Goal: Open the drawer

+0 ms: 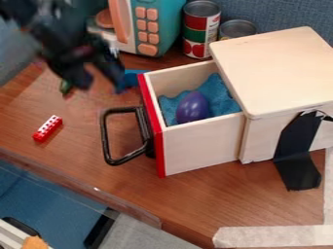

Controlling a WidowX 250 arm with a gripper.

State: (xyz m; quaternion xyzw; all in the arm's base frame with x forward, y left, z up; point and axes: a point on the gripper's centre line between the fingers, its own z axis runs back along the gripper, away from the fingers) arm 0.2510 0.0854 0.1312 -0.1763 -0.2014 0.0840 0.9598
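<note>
Two strips of pale tape [280, 236] lie nearest us at lower right, both cut off by the view's edges. At lower left we see part of an orange object [34, 242], too cropped to name, below the brown table [195, 204].

Farther in, the wooden drawer [201, 148] stands pulled out toward the left from its box [280, 73], its red-edged front and black loop handle [104, 136] facing left. Its back end is hidden under the box top. Inside, a purple egg-shaped object [193, 107] rests on blue material [221, 95]. Black tape [296, 165] runs from the box's side down to the table. Left of the handle lies a red brick [47, 129] with white marks we can't make out.

Beyond, at upper left, hangs the black gripper [98, 79], blurred, its two fingers spread apart, away from the handle. It partly covers a teal toy microwave [159, 22] with orange buttons. Beside that stand two cans, one with a red and green label [195, 35], the other [237, 29] mostly hidden behind the box.
</note>
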